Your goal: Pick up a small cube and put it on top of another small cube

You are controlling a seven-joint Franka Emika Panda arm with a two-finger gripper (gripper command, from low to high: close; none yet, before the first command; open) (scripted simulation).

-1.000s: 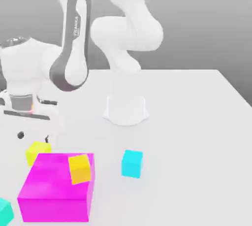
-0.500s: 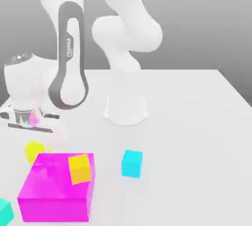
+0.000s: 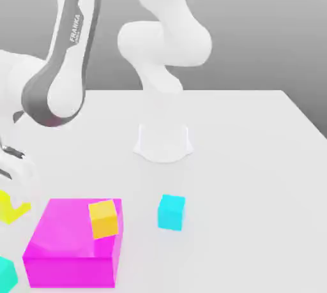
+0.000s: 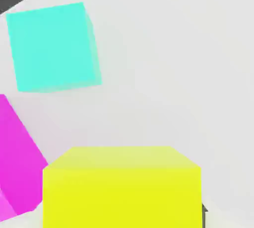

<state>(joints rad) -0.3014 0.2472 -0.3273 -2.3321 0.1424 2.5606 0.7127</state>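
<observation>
Small yellow cube (image 3: 9, 207): at the exterior view's left edge, apparently raised off the white table (image 3: 255, 177), clamped in the fingers of the gripper (image 3: 7, 203). Large magenta block (image 3: 73, 244): beside it, small orange cube (image 3: 104, 218) on top. Cyan cubes: one (image 3: 171, 212) right of the block, another (image 3: 6, 274) at lower left.

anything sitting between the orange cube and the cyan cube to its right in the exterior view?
No. In the exterior view the small orange cube sits on the big magenta block; between it and the cyan cube is just the block's edge, then bare white table.
</observation>
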